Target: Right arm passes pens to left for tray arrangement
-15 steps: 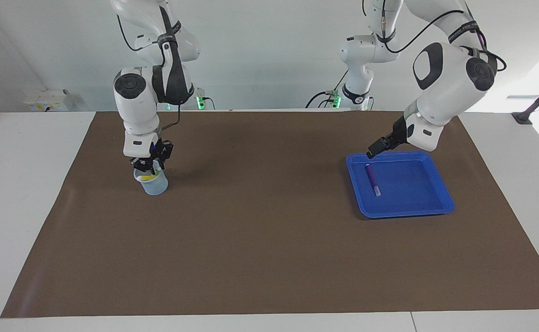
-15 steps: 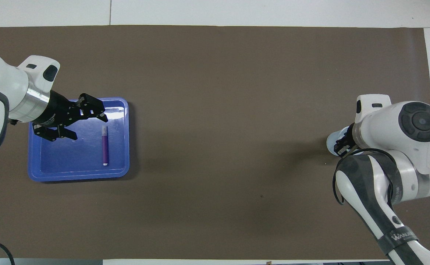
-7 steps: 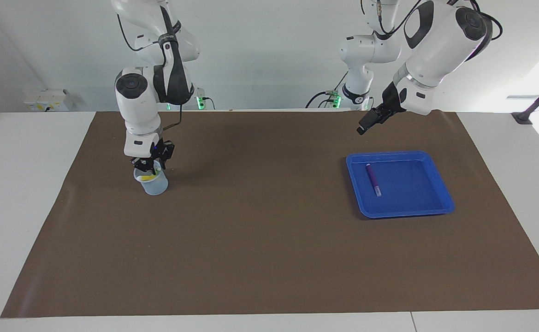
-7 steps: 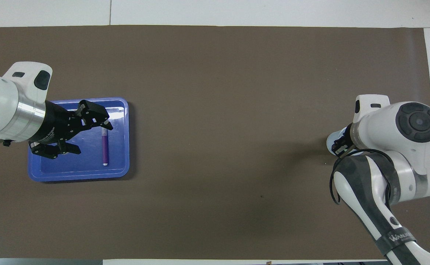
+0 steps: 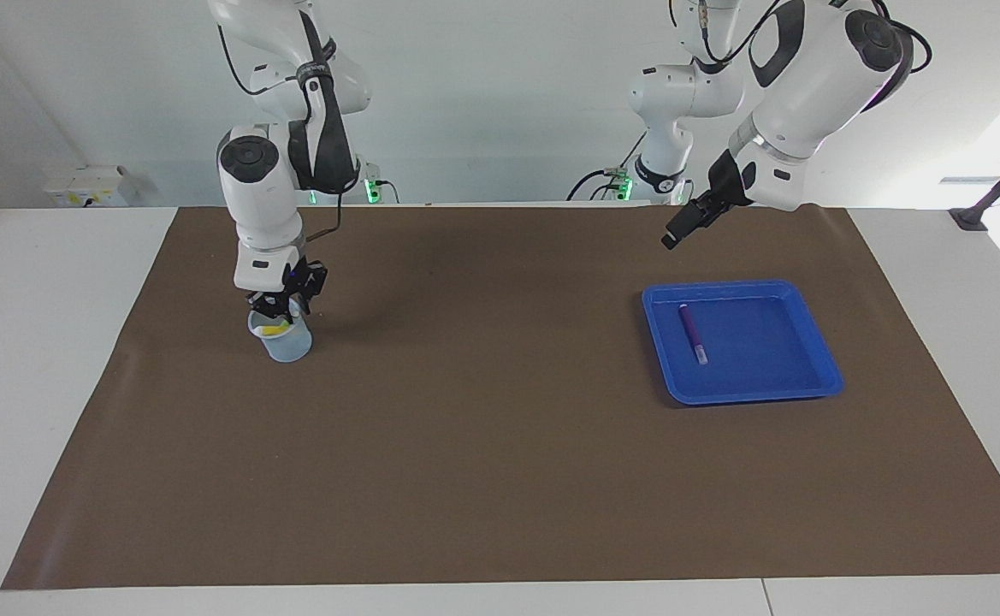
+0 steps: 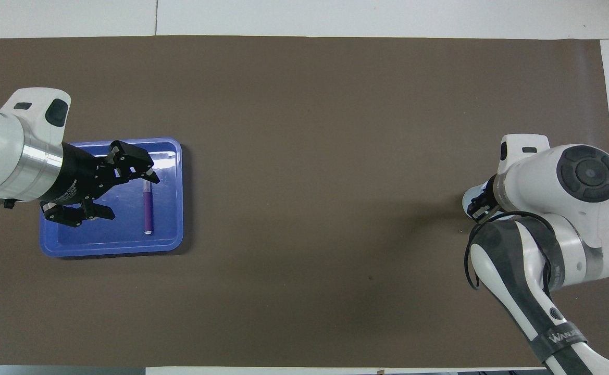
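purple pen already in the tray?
Yes, the purple pen lies flat inside the blue tray, near its edge toward the right arm's end of the table.

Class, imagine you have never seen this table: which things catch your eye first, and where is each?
The bright blue tray toward the left arm's end of the brown mat stands out, with a purple pen lying in it. The left tool hangs open in the air above it. At the right arm's end, the right tool dips into a pale cup with a yellow pen in it.
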Controlling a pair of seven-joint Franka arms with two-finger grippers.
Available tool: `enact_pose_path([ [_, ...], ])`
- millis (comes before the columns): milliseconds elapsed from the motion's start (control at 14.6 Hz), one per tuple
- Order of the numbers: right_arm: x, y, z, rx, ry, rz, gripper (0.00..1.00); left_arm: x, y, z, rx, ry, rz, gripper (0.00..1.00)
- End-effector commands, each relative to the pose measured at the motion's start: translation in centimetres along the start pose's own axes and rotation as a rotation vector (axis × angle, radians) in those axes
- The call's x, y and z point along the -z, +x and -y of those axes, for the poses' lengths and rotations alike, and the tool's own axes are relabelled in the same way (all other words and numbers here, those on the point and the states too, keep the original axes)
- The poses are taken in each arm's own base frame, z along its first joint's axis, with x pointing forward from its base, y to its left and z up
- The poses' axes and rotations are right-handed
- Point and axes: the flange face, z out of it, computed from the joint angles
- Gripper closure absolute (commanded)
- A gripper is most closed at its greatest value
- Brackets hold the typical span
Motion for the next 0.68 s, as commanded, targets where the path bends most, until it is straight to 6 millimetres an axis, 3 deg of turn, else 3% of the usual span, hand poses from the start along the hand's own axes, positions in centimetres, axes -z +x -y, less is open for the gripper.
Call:
enact_pose_path([
  [0,-0.1,-0.2,0.1,-0.001,-0.010,-0.006,0.67,-0.1,-0.9,0.6,0.018,-0.003,0.008,0.00],
  [68,-0.1,-0.2,0.1,-0.004,-0.010,-0.006,0.68,-0.1,-0.9,0.6,0.018,-0.003,0.008,0.00],
  [273,-0.1,-0.3,0.1,-0.006,-0.006,-0.002,1.00,-0.1,-0.8,0.6,0.020,-0.004,0.008,0.00],
  [478,0.3,-0.2,-0.5,-0.013,-0.003,0.007,1.00,0.0,-0.8,0.7,0.020,-0.005,0.007,0.00],
  [614,2.8,0.5,-1.8,-0.027,0.003,0.024,1.00,0.0,-0.8,0.7,0.020,-0.005,0.007,0.00],
])
